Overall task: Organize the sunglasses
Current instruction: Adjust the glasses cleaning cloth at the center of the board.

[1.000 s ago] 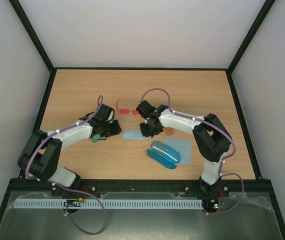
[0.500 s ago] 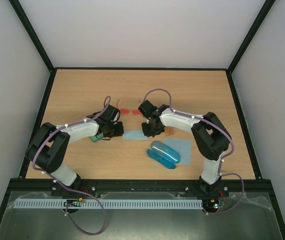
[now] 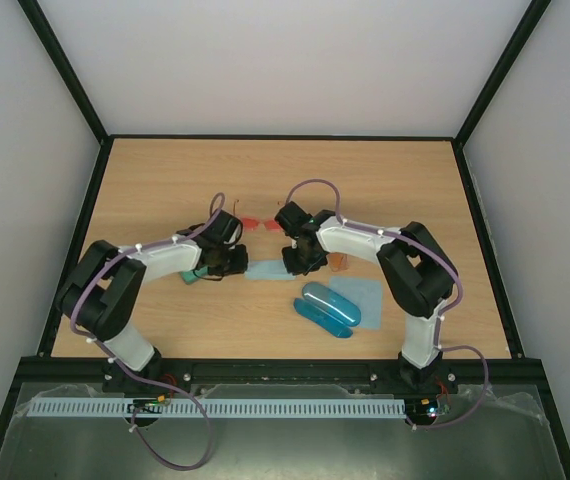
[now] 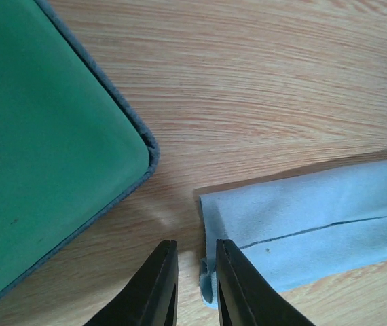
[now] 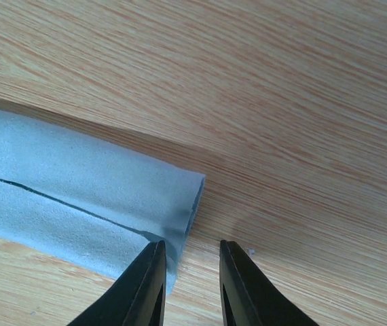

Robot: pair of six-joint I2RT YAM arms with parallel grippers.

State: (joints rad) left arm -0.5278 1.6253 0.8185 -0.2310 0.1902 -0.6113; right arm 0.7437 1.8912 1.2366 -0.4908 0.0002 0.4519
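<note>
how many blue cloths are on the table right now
2. A folded cloth lies between the left gripper and right gripper; a flat cloth sits beside the blue case. More may be hidden under the arms.

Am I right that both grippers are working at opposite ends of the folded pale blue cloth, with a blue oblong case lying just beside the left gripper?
Not quite: the oblong case beside the left gripper is green, as the left wrist view shows. The rest holds: the right gripper is at the other end of the folded pale blue cloth.
</note>
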